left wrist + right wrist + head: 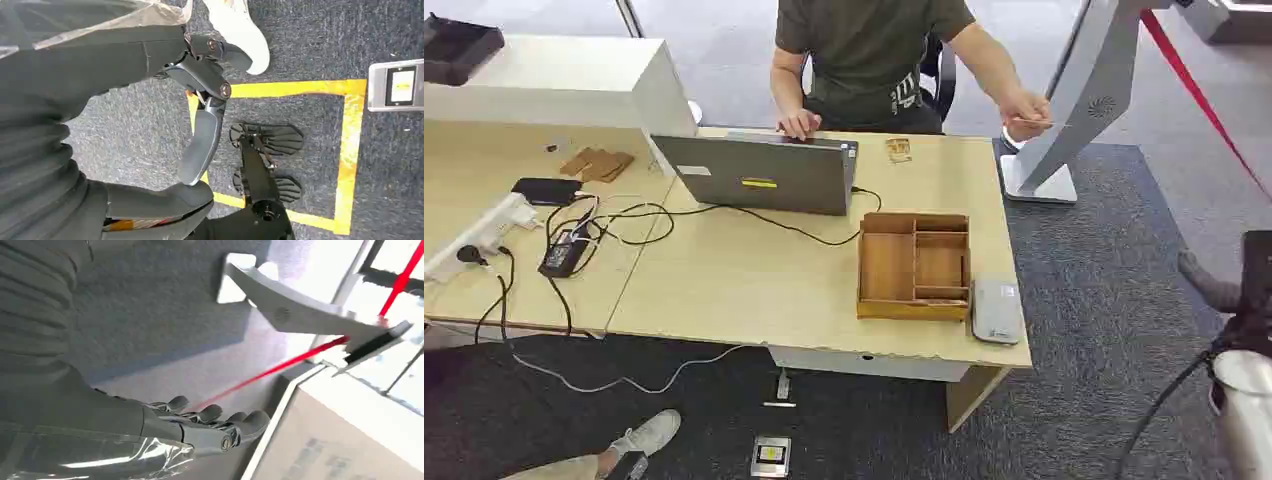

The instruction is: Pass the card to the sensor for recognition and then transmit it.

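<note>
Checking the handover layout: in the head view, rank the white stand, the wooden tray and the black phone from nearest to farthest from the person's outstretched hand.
From the person's outstretched hand:
1. white stand, right beside that hand, on the floor off the desk's right end.
2. wooden tray, on the desk's right part, near its front edge.
3. black phone, far across on the left desk.
</note>
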`<state>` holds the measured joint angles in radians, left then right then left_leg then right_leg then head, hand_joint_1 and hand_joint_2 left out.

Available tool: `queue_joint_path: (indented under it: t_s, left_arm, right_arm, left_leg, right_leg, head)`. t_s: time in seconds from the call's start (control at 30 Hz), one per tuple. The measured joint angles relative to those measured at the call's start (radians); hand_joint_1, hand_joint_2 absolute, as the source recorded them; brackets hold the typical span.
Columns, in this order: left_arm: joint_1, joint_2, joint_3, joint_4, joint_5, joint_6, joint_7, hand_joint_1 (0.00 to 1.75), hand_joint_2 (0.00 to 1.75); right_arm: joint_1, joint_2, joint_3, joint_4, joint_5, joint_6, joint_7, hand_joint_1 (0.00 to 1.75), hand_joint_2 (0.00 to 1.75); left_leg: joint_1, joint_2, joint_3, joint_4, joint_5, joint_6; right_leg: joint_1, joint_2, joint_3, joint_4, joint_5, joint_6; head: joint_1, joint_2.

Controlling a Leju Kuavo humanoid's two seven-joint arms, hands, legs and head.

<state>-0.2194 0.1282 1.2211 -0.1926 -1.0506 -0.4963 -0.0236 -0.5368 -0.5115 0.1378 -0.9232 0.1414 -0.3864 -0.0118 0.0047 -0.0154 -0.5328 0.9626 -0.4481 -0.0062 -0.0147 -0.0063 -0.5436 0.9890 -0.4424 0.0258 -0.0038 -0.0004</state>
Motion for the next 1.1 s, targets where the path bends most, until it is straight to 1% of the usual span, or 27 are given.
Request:
queue_joint_path:
  t_s: [0.07, 0.2, 0.27, 0.3, 0.37, 0.47, 0.57, 0.63, 0.73, 0.87, 0.93, 1.1]
  left_arm:
    - [-0.007, -0.001, 0.000, 0.000, 0.000, 0.000, 0.003, 0.00, 1.75]
    - [-0.007, -0.001, 0.000, 0.000, 0.000, 0.000, 0.004, 0.00, 1.75]
    - [-0.007, -0.001, 0.000, 0.000, -0.004, 0.000, 0.011, 0.00, 1.75]
    - [-0.008, -0.002, 0.000, 0.000, -0.007, 0.000, 0.016, 0.00, 1.75]
    - [-0.011, -0.002, 0.000, 0.000, -0.009, 0.000, 0.022, 0.00, 1.75]
    - [-0.026, -0.005, -0.001, 0.000, -0.014, 0.000, 0.029, 0.00, 1.75]
    - [-0.030, -0.009, -0.003, 0.000, -0.015, 0.000, 0.031, 0.00, 1.75]
    - [-0.030, -0.010, -0.004, 0.000, -0.015, 0.000, 0.032, 0.00, 1.75]
    - [-0.029, -0.011, -0.006, 0.000, -0.014, 0.000, 0.032, 0.00, 1.75]
    - [-0.030, -0.012, -0.010, -0.001, -0.013, 0.000, 0.036, 0.00, 1.75]
    - [-0.029, -0.013, -0.010, -0.001, -0.010, 0.000, 0.038, 0.00, 1.75]
    - [-0.024, -0.014, -0.013, -0.002, 0.003, 0.000, 0.038, 0.00, 1.75]
  right_arm:
    - [-0.032, 0.009, 0.022, -0.026, 0.054, 0.001, 0.015, 0.00, 1.75]
    - [-0.056, 0.024, 0.047, -0.065, 0.070, 0.006, 0.022, 0.00, 1.75]
    - [-0.068, 0.032, 0.061, -0.075, 0.120, 0.030, 0.022, 0.00, 1.75]
    - [-0.082, 0.039, 0.075, -0.074, 0.166, 0.054, 0.022, 0.00, 1.75]
    - [-0.129, 0.064, 0.106, -0.060, 0.240, 0.092, 0.023, 0.00, 1.75]
    - [-0.227, 0.124, 0.173, 0.022, 0.352, 0.129, 0.017, 0.00, 1.75]
    - [-0.298, 0.174, 0.241, 0.104, 0.439, 0.130, 0.027, 0.00, 1.75]
    - [-0.327, 0.202, 0.280, 0.154, 0.453, 0.126, 0.028, 0.00, 1.75]
    - [-0.350, 0.223, 0.320, 0.210, 0.471, 0.126, 0.031, 0.00, 1.75]
    - [-0.374, 0.249, 0.376, 0.279, 0.556, 0.138, 0.089, 0.00, 1.75]
    - [-0.376, 0.262, 0.401, 0.305, 0.586, 0.136, 0.107, 0.00, 1.75]
    - [-0.381, 0.284, 0.446, 0.374, 0.613, 0.129, 0.117, 0.00, 1.75]
  left_leg:
    - [0.000, -0.001, 0.000, 0.000, 0.000, 0.000]
    - [0.000, -0.002, -0.001, 0.000, 0.000, 0.000]
    - [0.000, -0.002, -0.002, 0.000, 0.000, 0.000]
    - [-0.001, -0.001, -0.002, 0.000, 0.000, 0.000]
    - [0.000, 0.001, -0.003, 0.000, 0.000, 0.000]
    - [0.001, 0.002, -0.002, 0.000, 0.001, -0.001]
    - [0.002, -0.002, -0.002, 0.000, 0.002, -0.002]
    - [0.002, -0.002, -0.002, 0.000, 0.002, -0.002]
    - [0.002, -0.002, -0.003, 0.000, 0.002, -0.002]
    - [0.002, -0.002, -0.003, 0.000, 0.001, -0.002]
    - [0.002, -0.002, -0.003, 0.000, 0.001, -0.002]
    - [0.002, -0.002, -0.003, 0.000, 0.001, -0.002]
  right_leg:
    - [0.000, -0.001, 0.000, 0.000, 0.000, 0.000]
    - [0.000, -0.002, 0.000, 0.000, 0.000, 0.000]
    - [0.000, -0.001, 0.000, 0.000, 0.000, 0.000]
    - [0.000, -0.001, -0.001, 0.000, 0.000, 0.000]
    - [0.000, 0.001, -0.002, 0.000, 0.000, 0.000]
    - [0.001, 0.002, -0.002, 0.000, 0.000, 0.000]
    - [0.001, -0.001, -0.002, 0.000, 0.000, 0.000]
    - [0.002, -0.001, -0.002, 0.000, 0.000, -0.001]
    - [0.002, -0.001, -0.002, 0.000, 0.000, 0.000]
    - [0.002, -0.001, -0.003, 0.000, 0.000, 0.000]
    - [0.002, -0.001, -0.003, 0.000, 0.000, 0.000]
    - [0.002, -0.001, -0.003, 0.000, 0.000, 0.000]
  head:
    - [0.001, 0.000]
    - [0.001, 0.000]
    - [0.001, 0.000]
    - [0.001, 0.000]
    - [0.001, 0.000]
    - [0.000, 0.000]
    - [0.001, 0.000]
    - [0.001, 0.000]
    - [0.001, 0.000]
    - [0.001, 0.000]
    - [0.001, 0.000]
    - [0.001, 0.000]
